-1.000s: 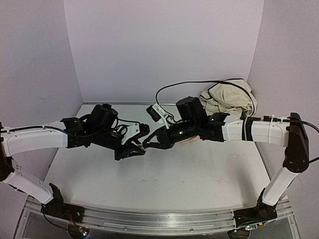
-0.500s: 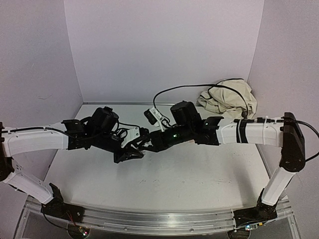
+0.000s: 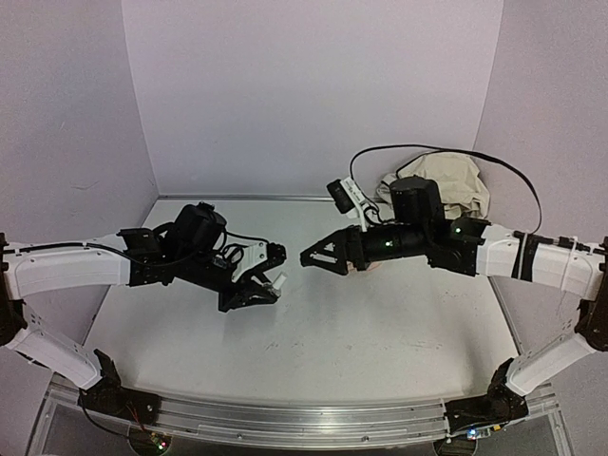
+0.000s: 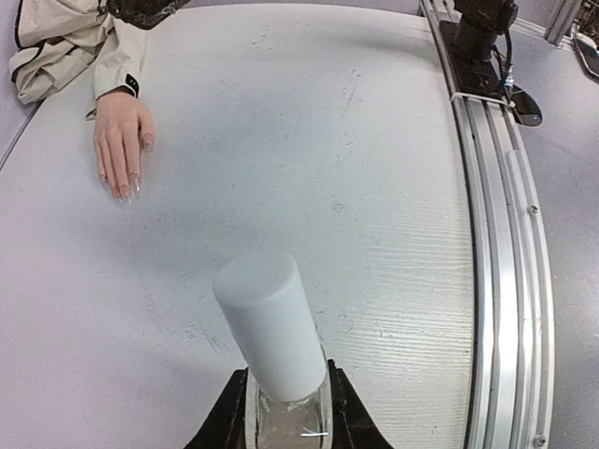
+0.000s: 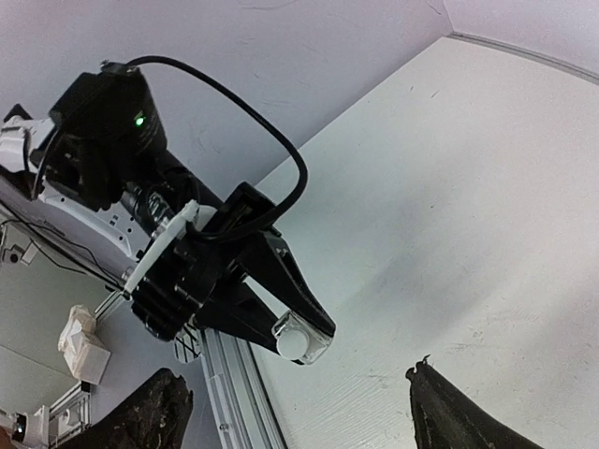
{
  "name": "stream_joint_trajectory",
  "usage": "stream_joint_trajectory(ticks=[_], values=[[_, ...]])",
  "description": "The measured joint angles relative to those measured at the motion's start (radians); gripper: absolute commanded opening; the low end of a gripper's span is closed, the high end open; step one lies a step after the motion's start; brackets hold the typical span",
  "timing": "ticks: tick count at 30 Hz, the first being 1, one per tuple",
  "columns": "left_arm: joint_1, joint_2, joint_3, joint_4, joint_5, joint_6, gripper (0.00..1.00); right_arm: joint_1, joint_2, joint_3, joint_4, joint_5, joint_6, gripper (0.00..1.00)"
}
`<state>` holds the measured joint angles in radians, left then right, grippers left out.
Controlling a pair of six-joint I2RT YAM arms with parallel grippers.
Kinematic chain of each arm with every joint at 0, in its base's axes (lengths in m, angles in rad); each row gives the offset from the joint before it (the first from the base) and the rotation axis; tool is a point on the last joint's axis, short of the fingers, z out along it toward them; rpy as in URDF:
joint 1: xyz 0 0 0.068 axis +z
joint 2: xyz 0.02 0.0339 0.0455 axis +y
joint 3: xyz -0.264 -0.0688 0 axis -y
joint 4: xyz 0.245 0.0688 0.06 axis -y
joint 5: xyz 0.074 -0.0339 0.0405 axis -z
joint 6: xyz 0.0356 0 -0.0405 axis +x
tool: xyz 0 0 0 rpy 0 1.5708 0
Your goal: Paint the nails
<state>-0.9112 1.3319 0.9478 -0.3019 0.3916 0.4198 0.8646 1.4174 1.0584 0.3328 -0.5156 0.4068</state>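
Nails (image 4: 126,190) aren't in play yet. The action is at the left end effector (image 4: 284,421), pinching the small whitish bottle (image 4: 285,404) by its base with the white cap (image 4: 262,309) thrust outward, presumably so the partner can unscrew it. The right end effector (image 3: 312,258) hovers at three o'clock of it, fingers spread, empty, facing that cap. Out at ten o'clock in the left wrist view, the mannequin hand (image 4: 122,140) lies flat on the tabletop (image 4: 356,168), well apart from the bottle.
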Motion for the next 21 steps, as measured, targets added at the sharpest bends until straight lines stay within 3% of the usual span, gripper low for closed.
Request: stream_joint_trajectory(ticks=[6,11,21], values=[[0.002,0.0,0.0,0.01,0.194,-0.017,0.0,-0.03,0.007,-0.018,0.0,-0.162,-0.149,0.7],[0.005,0.0,0.001,0.017,0.37,-0.039,0.0,-0.033,0.084,0.006,0.006,-0.402,-0.281,0.61],[0.014,0.0,0.002,0.023,0.452,-0.055,0.0,-0.02,0.211,0.124,0.024,-0.641,-0.347,0.51]])
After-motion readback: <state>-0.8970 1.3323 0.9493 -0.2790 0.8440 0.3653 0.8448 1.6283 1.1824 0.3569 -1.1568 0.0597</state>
